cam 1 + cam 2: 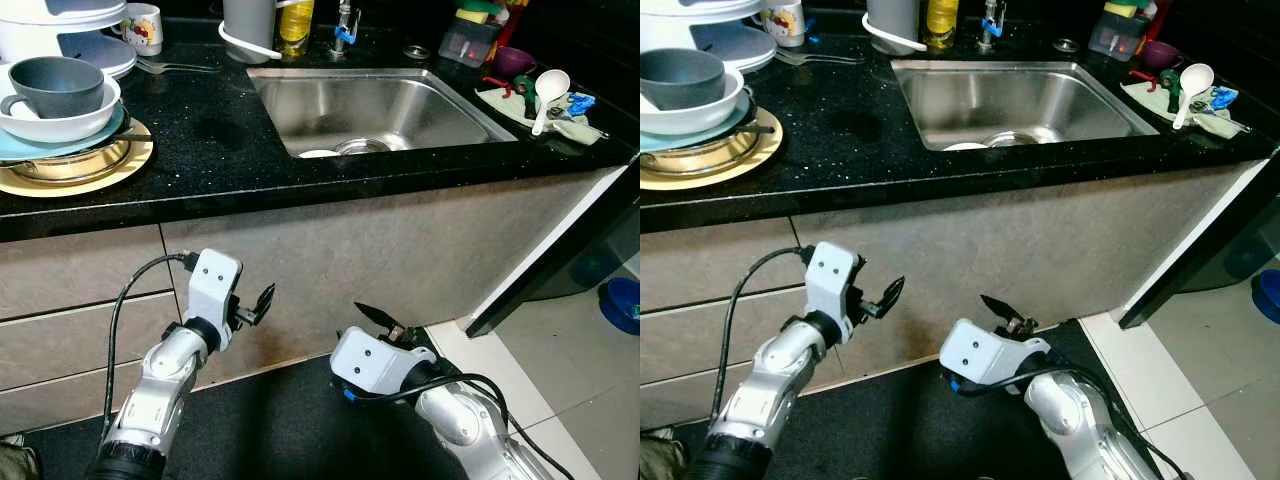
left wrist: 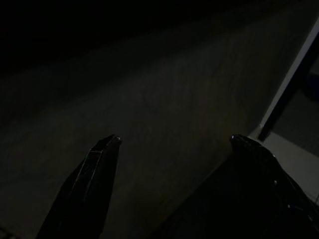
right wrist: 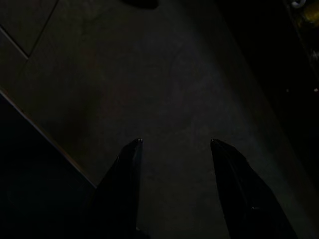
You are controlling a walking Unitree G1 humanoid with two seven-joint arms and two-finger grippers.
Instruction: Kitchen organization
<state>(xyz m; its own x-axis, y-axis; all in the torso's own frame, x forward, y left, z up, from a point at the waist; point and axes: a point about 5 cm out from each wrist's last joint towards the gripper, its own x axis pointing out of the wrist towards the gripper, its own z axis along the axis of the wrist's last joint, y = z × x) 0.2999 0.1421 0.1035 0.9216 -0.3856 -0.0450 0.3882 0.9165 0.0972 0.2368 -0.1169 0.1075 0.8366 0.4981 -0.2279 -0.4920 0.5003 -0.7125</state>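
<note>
I am standing at the black tabletop (image 1: pixel 220 140) with both arms low in front of the cabinet, so nothing is in reach yet. My left hand (image 1: pixel 262 303) and right hand (image 1: pixel 385 322) are spread apart and empty, touching nothing. The dishes to sort, a grey cup (image 1: pixel 55 85) in a white bowl (image 1: pixel 62 124), sit stacked left of the sink (image 1: pixel 380 105).
</note>
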